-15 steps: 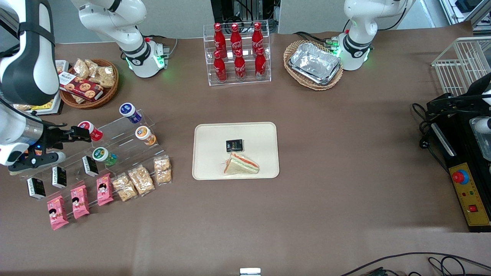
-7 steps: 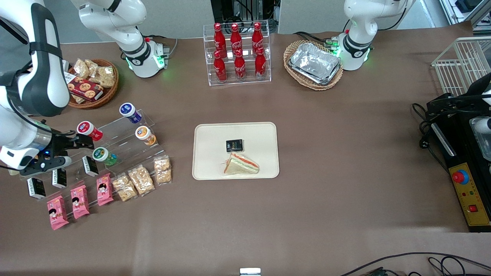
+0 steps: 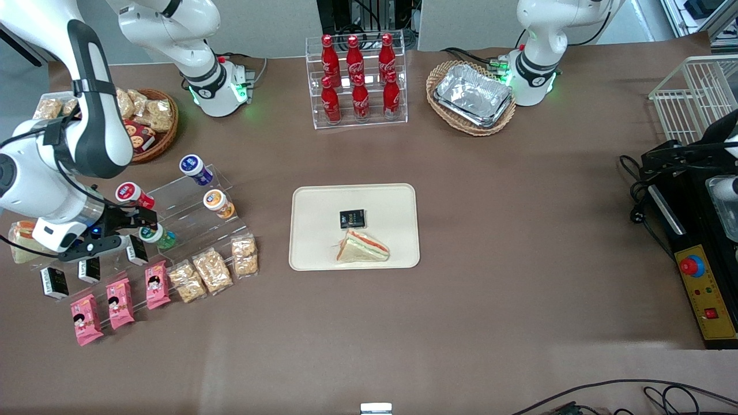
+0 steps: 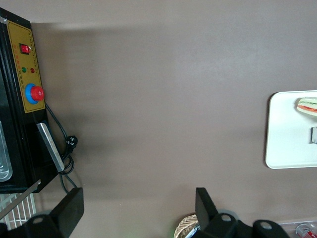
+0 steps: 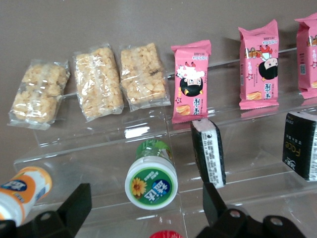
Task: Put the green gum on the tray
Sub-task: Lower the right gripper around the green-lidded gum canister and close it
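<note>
While the large flat cream plastic tray sits mid-table, the black two-finger gripper hovers spread wide, seemingly untouching, over the small white-capped green gum bottle on the clear acrylic step rack near the working arm's table edge.

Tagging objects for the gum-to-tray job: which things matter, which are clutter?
Job:
green gum on the clear rack
tray
gripper, open, at the gum

Clutter:
sandwich and black packet on the tray
orange bottle
red bottle
pink packets

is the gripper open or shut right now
Open: in the right wrist view the gripper has its fingers spread wide, with the green gum between them, ungrasped.
</note>
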Robot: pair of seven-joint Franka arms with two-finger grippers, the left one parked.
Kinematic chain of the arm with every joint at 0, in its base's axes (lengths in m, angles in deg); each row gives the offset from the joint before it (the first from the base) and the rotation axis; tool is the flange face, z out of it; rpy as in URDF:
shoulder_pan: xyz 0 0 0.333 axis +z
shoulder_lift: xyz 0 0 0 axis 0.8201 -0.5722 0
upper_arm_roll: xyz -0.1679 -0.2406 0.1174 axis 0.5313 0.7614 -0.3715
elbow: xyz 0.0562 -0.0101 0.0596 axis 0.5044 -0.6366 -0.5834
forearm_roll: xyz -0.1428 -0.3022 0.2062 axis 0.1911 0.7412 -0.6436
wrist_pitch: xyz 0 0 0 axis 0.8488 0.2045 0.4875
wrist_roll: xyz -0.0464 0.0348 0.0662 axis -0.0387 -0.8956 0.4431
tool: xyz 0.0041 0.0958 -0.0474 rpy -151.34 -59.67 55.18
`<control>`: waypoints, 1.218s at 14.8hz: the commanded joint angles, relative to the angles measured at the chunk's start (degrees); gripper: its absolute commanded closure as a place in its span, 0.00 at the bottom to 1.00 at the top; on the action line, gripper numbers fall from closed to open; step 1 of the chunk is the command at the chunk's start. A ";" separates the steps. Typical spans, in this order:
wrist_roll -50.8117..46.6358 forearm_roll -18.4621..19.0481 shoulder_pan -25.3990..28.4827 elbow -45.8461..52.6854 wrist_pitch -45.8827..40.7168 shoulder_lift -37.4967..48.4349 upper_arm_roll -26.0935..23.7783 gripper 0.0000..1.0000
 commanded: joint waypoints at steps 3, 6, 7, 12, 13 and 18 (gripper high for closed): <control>0.72 0.76 0.17 -6.77 7.09 2.03 -0.11 0.00; 0.81 0.85 0.17 -8.44 9.54 1.86 -0.11 0.00; 0.81 0.85 0.17 -8.80 9.90 1.68 -0.11 0.00; 3.44 0.85 -0.18 -9.50 13.14 -0.25 -0.11 0.04; 3.45 0.85 -0.27 -9.76 13.50 -0.25 -0.11 0.05; 3.62 0.85 -0.18 -9.77 13.42 -0.52 -0.11 0.27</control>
